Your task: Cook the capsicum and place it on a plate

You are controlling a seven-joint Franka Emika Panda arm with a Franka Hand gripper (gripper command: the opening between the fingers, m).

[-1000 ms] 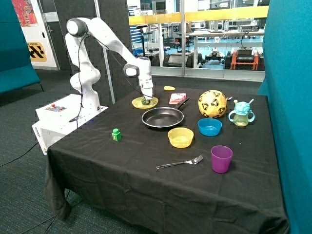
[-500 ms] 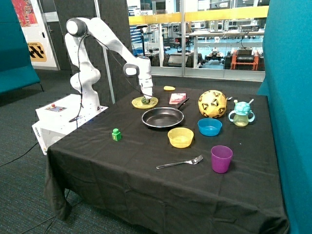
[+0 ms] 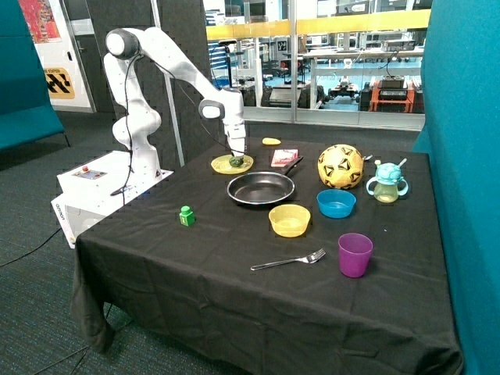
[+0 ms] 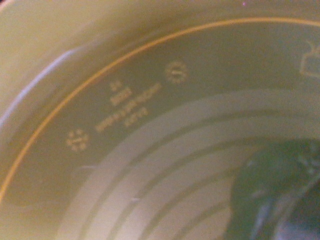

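The yellow plate lies at the back of the table, behind the frying pan. The small dark green capsicum rests on the plate. My gripper hangs straight above the capsicum, very close to it; I cannot see whether it touches. In the wrist view the plate's ringed yellow bottom fills the picture. The capsicum shows there as a dark green blur in one corner. The frying pan is empty.
On the black table are a yellow bowl, blue bowl, purple cup, fork, green blocky toy, yellow ball, sippy cup, a pink packet and a small yellow item.
My gripper has risen a little above the plate. The capsicum has stayed low on the plate.
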